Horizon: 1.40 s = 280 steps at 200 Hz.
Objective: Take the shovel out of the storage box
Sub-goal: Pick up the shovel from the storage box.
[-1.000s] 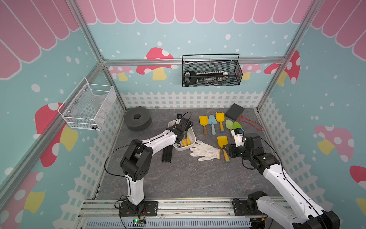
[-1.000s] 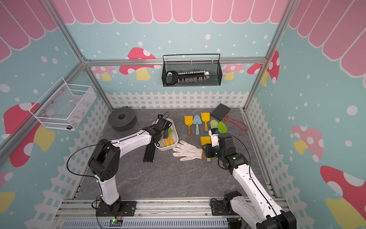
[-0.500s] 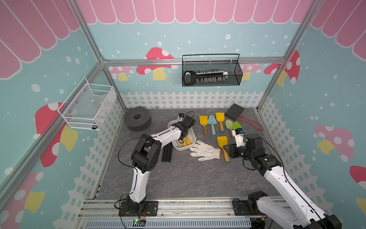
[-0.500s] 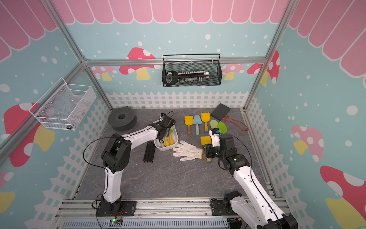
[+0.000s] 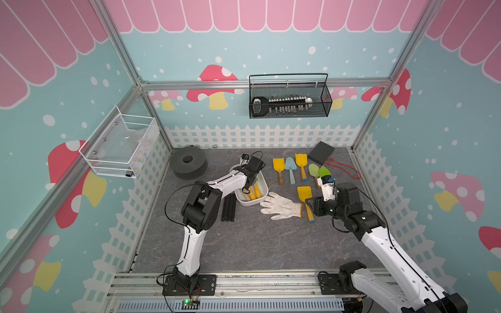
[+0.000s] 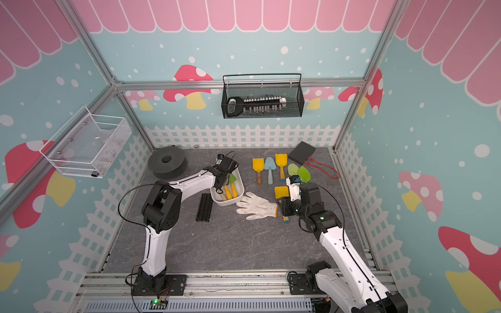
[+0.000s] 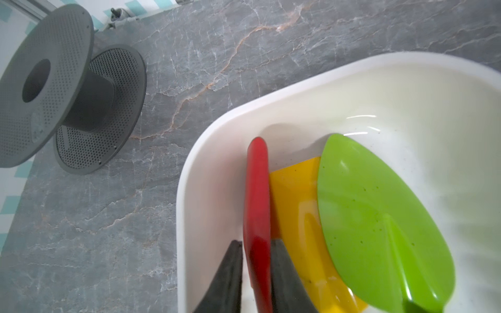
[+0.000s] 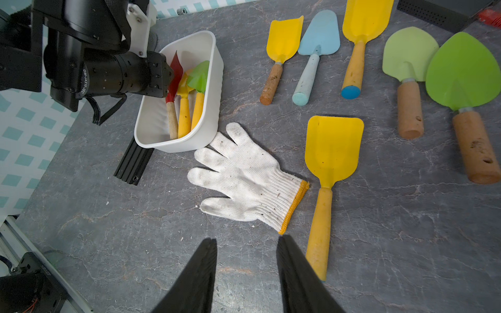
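Left wrist view: left gripper (image 7: 256, 241) clamps the red shovel (image 7: 257, 189) inside the storage box (image 7: 206, 141); right gripper (image 8: 246, 238) gapes empty.

Both top views look steeply down from high above the 6 o'clock edge of the counter (image 5: 244, 244), nearly alike, covering the whole scene; the left wrist camera hangs very close over the storage box (image 7: 206, 151), behind the left pincer (image 7: 256, 242); the right wrist camera, farther back, faces 11 o'clock and shares that box.
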Available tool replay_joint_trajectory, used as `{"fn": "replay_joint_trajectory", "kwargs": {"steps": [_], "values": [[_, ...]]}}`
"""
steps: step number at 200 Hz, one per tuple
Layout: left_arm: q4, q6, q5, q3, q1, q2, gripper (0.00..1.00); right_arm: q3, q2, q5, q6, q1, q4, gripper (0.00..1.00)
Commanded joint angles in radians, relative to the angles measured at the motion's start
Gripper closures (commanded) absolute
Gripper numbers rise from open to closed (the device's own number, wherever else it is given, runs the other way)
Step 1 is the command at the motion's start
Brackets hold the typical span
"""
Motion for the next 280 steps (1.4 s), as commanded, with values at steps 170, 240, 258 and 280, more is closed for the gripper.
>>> {"fn": "replay_joint_trajectory", "kwargs": {"steps": [170,240,258,280], "values": [[0.043,-0.057,0.154,-0.251,-0.079,-0.434,1.00,0.007,-0.015,-0.143,0.004,0.006,0.010,0.48],[0.387,-0.072,0.357,-0.582,-0.175,-0.693,1.00,0.105,0.083,-0.175,0.056,0.160,-0.073,0.42],[0.552,-0.060,0.357,-0.696,-0.199,-0.762,1.00,0.137,0.120,-0.151,0.088,0.224,-0.085,0.41],[0.724,-0.061,0.360,-0.818,-0.207,-0.838,1.00,0.165,0.150,-0.106,0.137,0.286,-0.085,0.41]]}}
